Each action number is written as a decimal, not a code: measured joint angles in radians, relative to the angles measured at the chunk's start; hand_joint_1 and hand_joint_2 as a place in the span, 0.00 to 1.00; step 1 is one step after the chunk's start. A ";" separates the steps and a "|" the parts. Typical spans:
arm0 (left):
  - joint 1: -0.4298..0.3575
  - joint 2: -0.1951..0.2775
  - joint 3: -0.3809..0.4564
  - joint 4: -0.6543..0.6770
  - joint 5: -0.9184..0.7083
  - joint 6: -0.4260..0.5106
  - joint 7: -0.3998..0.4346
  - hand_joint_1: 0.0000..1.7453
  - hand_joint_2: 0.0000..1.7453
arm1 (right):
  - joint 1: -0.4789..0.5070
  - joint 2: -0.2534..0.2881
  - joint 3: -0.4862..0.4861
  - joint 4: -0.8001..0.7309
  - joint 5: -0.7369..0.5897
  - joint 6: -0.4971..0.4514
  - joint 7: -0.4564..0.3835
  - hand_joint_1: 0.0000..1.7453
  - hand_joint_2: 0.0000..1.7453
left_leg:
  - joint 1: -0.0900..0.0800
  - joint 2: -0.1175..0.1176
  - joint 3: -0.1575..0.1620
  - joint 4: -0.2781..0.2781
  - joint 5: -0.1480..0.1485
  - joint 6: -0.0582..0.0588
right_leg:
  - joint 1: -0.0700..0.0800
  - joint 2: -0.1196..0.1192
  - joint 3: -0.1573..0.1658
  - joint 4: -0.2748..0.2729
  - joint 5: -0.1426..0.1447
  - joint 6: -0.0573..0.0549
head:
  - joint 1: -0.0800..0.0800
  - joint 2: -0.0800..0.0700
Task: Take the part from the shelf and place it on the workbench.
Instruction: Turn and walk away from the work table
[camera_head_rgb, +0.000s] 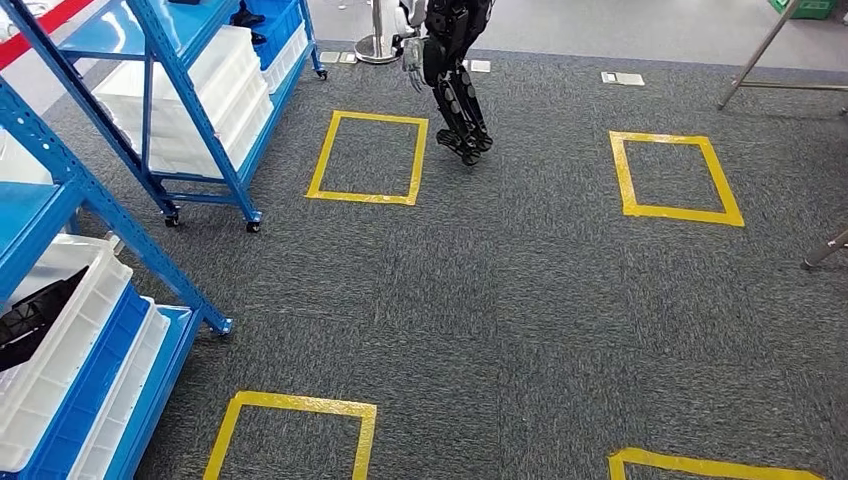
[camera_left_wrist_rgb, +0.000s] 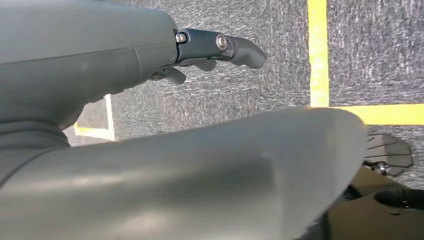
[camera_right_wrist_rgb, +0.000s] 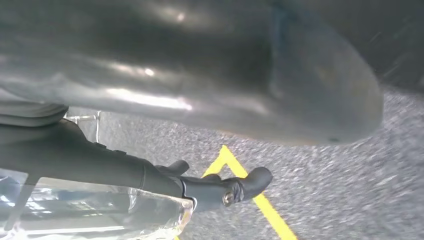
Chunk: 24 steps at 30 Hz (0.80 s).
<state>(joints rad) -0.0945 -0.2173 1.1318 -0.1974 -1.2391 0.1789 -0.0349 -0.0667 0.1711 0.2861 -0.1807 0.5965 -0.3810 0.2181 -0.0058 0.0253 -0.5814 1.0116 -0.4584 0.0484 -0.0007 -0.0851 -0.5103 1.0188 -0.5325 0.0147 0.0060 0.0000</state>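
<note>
We are observing the right hand (camera_right_wrist_rgb: 210, 187) lying open along a clear plastic-bagged part (camera_right_wrist_rgb: 95, 210) beneath its dark fingers. The left hand (camera_left_wrist_rgb: 210, 55) is hanging over grey carpet (camera_head_rgb: 520, 300), fingers extended, holding nothing.

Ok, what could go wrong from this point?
1. Another robot is on the carpet ahead; paths might cross.
2. The blue shelf has a foot jutting out close on the left, a possible snag.
3. The right hand lies along a clear wrapped thing; the hold is unclear, so it might slip.
</note>
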 joint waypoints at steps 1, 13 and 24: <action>-0.001 0.000 -0.005 0.000 -0.007 -0.001 -0.001 0.00 0.00 | -0.001 0.003 0.000 0.000 0.005 0.004 0.000 0.00 0.00 | 0.003 -0.009 0.003 -0.005 0.004 0.005 | 0.000 0.022 -0.014 0.033 -0.018 0.000 | 0.001 0.000; -0.004 0.022 -0.019 0.000 0.017 0.045 -0.013 0.00 0.00 | -0.006 0.004 0.006 0.000 0.060 0.024 0.013 0.00 0.00 | 0.002 -0.133 0.004 -0.002 0.003 -0.012 | -0.017 0.130 -0.029 -0.008 0.040 0.007 | 0.013 0.000; 0.002 0.005 -0.009 0.001 0.023 0.023 0.080 0.00 0.00 | -0.009 -0.007 0.040 0.000 0.116 0.041 0.047 0.00 0.00 | 0.023 0.000 -0.057 0.120 -0.038 -0.044 | -0.011 0.022 -0.016 -0.016 0.033 -0.029 | 0.002 0.000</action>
<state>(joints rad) -0.0920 -0.2125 1.1231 -0.1968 -1.2162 0.2018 0.0454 -0.0761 0.1643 0.3263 -0.1804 0.7127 -0.3403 0.2652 0.0173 0.0250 -0.6383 1.1321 -0.4962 0.0041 -0.0119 -0.0635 -0.5260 1.0032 -0.4993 -0.0144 0.0085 0.0000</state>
